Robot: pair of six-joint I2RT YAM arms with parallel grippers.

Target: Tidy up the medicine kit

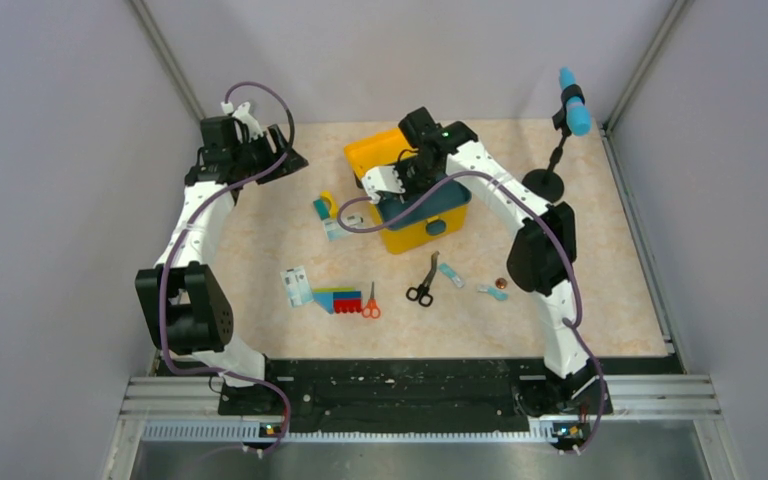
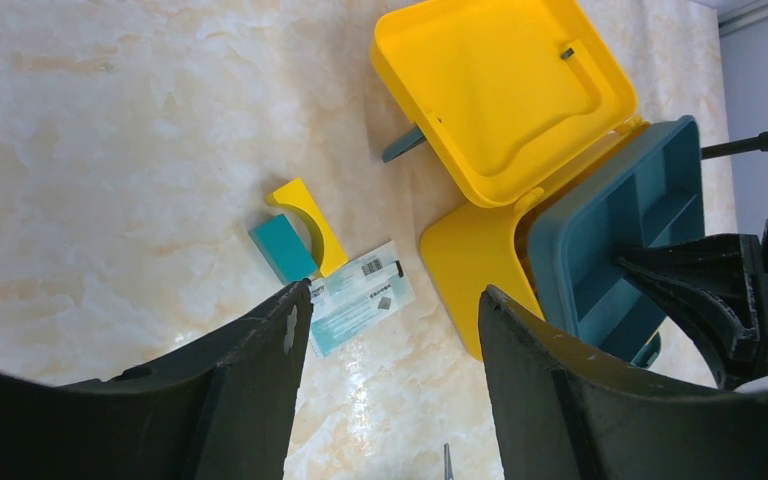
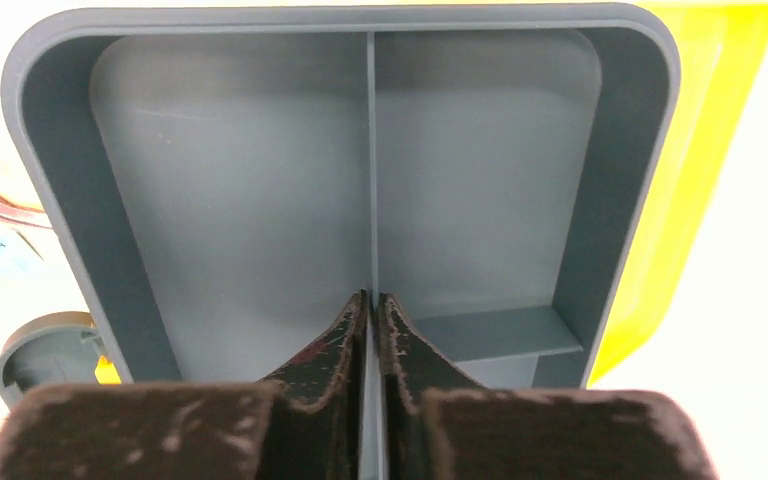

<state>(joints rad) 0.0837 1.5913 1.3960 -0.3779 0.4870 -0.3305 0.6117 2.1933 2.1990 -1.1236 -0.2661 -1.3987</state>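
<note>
The yellow medicine kit (image 1: 408,238) stands open at the back centre, its lid (image 2: 500,90) laid back flat. A dark teal compartment tray (image 1: 438,200) is over the kit's body; I cannot tell whether it is seated. My right gripper (image 3: 372,300) is shut on the tray's (image 3: 240,200) middle divider wall, with the kit's yellow wall (image 3: 700,150) at the right. It also shows in the top view (image 1: 400,180). My left gripper (image 2: 395,295) is open and empty, held high over the table left of the kit, and shows in the top view (image 1: 280,160).
A yellow and teal piece (image 1: 325,206) and a paper packet (image 2: 360,295) lie left of the kit. In front are black scissors (image 1: 422,285), orange scissors (image 1: 371,303), a multicoloured block (image 1: 337,299), another packet (image 1: 296,285) and small strips (image 1: 450,274). A blue-tipped stand (image 1: 573,100) is back right.
</note>
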